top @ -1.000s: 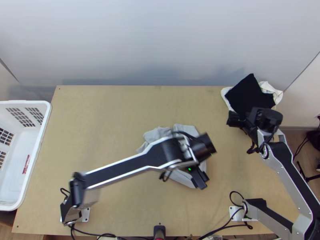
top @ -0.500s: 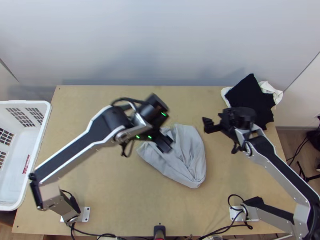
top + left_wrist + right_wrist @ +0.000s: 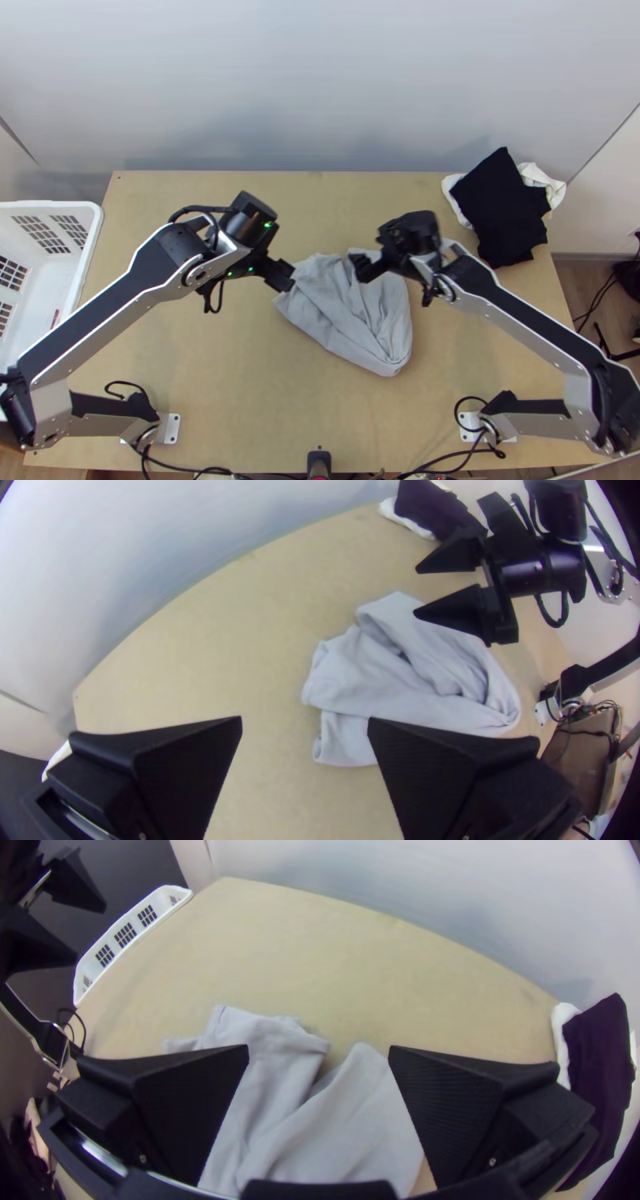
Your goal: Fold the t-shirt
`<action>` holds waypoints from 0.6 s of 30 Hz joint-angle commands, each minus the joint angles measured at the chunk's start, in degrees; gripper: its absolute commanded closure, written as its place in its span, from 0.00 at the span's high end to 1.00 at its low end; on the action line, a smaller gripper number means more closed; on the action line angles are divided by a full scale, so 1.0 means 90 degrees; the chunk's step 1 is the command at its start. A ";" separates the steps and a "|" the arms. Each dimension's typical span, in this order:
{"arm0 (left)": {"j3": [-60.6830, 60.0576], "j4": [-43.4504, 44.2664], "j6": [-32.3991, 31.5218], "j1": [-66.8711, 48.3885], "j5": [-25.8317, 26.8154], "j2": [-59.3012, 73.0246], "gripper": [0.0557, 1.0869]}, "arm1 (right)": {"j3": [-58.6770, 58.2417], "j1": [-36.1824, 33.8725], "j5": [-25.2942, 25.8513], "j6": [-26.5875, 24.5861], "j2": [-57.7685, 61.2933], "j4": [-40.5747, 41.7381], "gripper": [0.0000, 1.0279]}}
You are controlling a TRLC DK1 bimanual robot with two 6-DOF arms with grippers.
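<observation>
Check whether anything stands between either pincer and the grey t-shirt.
Nothing visible is in the way: the open left pincer faces the bunched t-shirt, the open right pincer is over it, and the black cloth lies well aside.

no readable text, labels, brands, numbers or signs anywhere

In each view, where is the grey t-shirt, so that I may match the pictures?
Top view: the shirt lies just below the picture's middle, partly behind the right arm's open jaws.
Left wrist view: beyond the left arm's open jaws, partly hidden by one.
Right wrist view: behind and between the right arm's open jaws.
Shared landmark: the dark cloth.
</observation>
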 commanded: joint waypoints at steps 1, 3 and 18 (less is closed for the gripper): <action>-0.1110 0.0336 -0.0045 0.0427 -0.0080 -0.0639 0.89 | 0.0427 0.0479 -0.0275 -0.0170 0.0755 -0.0250 0.95; -0.1247 0.0346 -0.0045 0.0534 -0.0080 -0.0796 0.89 | 0.0506 0.0469 -0.0383 -0.0258 0.0980 -0.0318 0.95; -0.1921 0.0375 -0.0045 0.1169 -0.0032 -0.1547 0.89 | 0.0974 0.0371 -0.0480 -0.0765 0.2259 -0.0445 0.93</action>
